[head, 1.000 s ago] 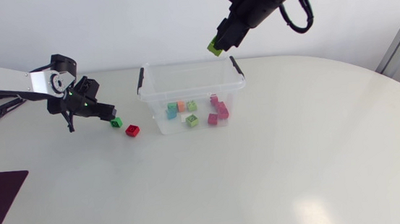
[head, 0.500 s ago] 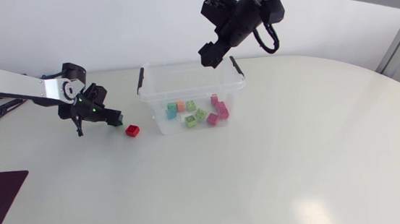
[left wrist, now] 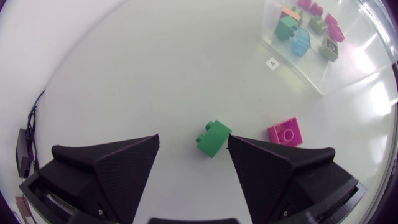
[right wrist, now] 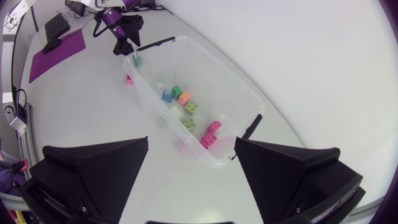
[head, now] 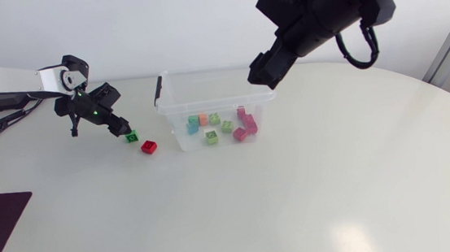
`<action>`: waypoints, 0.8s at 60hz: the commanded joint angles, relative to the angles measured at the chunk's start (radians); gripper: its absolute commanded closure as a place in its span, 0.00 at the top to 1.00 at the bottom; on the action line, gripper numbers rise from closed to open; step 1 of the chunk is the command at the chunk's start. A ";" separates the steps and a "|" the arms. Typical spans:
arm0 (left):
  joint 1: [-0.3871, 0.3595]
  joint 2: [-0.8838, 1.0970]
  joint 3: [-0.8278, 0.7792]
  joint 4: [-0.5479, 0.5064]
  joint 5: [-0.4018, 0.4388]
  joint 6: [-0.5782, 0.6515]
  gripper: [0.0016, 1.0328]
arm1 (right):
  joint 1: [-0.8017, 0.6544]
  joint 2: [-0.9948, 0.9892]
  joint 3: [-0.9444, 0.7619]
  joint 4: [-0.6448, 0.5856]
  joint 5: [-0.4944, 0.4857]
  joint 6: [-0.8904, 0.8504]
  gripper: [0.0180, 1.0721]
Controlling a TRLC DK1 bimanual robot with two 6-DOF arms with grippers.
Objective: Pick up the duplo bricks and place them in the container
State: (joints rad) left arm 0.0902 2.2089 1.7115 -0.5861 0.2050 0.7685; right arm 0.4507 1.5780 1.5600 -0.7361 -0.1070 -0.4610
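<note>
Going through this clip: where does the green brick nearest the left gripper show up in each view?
Head view: the green brick is on the table at the tip of the left gripper.
Left wrist view: it is between that gripper's open fingers, nearer one of them.
Right wrist view: it is past the container's far corner, under the other arm's gripper.
Shared landmark: the red brick beside it.

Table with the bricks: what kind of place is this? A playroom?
Probably a robot lab or test bench, not a playroom. A left arm and a right arm hang over a plain white table, and coloured bricks lie in a clear container.
</note>
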 commanded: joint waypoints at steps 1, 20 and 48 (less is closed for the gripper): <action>0.003 0.052 0.077 -0.092 0.010 0.146 0.75 | -0.006 -0.059 -0.083 -0.014 0.001 -0.025 0.96; -0.024 0.163 0.260 -0.301 -0.006 0.391 0.75 | -0.012 -0.230 -0.268 -0.046 -0.002 -0.065 0.96; -0.040 0.229 0.336 -0.362 -0.062 0.445 0.24 | -0.055 -0.391 -0.538 0.043 -0.036 -0.059 0.96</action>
State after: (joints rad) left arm 0.0547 2.4191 2.0090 -0.9157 0.1478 1.1870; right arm 0.4026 1.2041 1.0801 -0.7147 -0.1341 -0.5205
